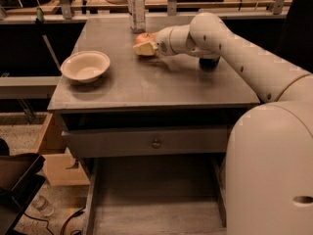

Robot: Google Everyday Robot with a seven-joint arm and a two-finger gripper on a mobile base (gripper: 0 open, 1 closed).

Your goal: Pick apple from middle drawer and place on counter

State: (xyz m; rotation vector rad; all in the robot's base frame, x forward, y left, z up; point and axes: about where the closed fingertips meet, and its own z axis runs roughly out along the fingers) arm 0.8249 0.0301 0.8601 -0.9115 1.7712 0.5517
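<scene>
The apple [142, 37], red with yellow patches, sits between my gripper's cream fingers [145, 48] at the far middle of the counter [146, 84]. My gripper [144, 45] is opening around the apple, low at the counter surface, just in front of a clear bottle. I cannot tell whether the apple rests on the wood. My white arm reaches in from the right across the counter. The middle drawer [105, 199] stands pulled out at the bottom, its plank floor bare.
A cream bowl [85, 66] sits on the counter's left. A clear plastic bottle [136, 6] stands at the back edge. A dark can [209, 62] stands behind my arm. The closed top drawer front has a round knob [155, 143]. A cardboard box [54, 165] sits on the floor at left.
</scene>
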